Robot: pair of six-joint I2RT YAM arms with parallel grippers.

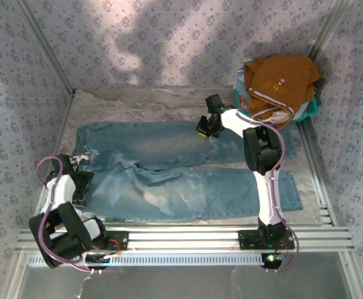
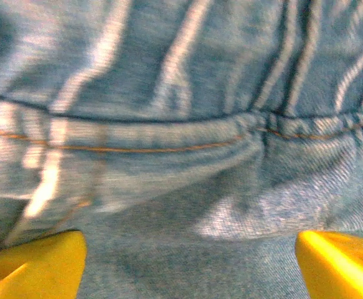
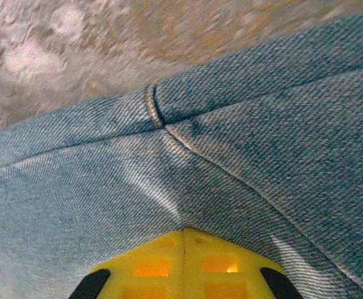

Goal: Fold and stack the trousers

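Faded blue jeans [image 1: 187, 187] lie spread across the middle of the surface [image 1: 137, 103], legs running left to right. At lower left the left arm [image 1: 56, 212] folds back tight. The left gripper [image 2: 190, 261] sits low over the waistband, yellow fingers [image 2: 35, 261] wide apart. The right arm [image 1: 265, 180] reaches up and bends left. The right gripper [image 3: 183, 237] is pinched closed on puckered denim at the upper leg's edge.
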